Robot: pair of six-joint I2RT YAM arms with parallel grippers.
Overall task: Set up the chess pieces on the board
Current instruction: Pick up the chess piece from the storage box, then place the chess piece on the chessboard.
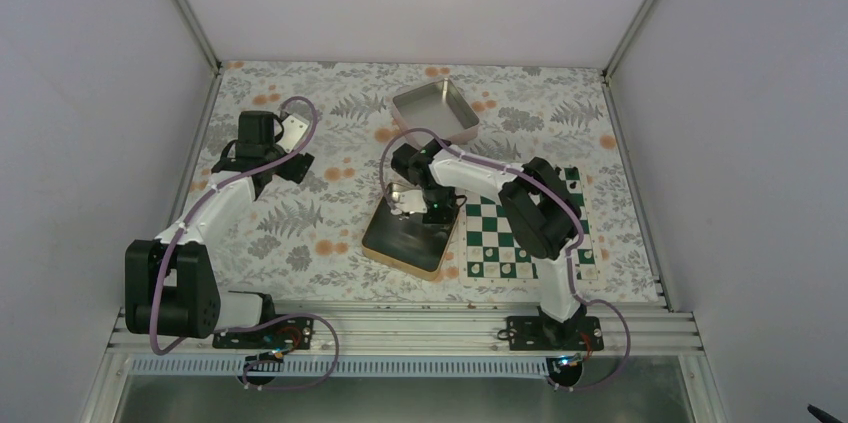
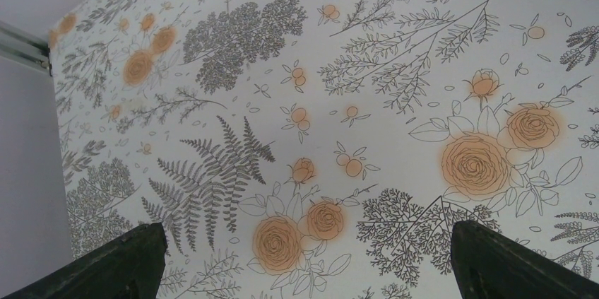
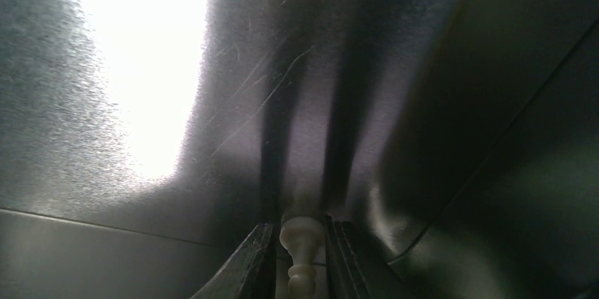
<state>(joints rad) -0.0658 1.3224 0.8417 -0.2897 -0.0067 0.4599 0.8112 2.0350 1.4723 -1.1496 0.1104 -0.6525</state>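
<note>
The green and white chessboard (image 1: 520, 233) lies at the right, partly under my right arm. My right gripper (image 1: 432, 205) is down inside the dark tin (image 1: 395, 243) left of the board. In the right wrist view its fingers (image 3: 260, 260) stand close on both sides of a small cream chess piece (image 3: 301, 242), not yet shut on it, against the tin's shiny floor. My left gripper (image 1: 262, 155) hovers over the flowered tablecloth at the far left, open and empty, its fingertips (image 2: 134, 256) wide apart. Other chess pieces are too small to make out.
An empty silver tin (image 1: 437, 111) stands at the back centre. The dark tin with a tan rim sits tilted beside the board's left edge. Grey walls and metal rails close in the table on three sides.
</note>
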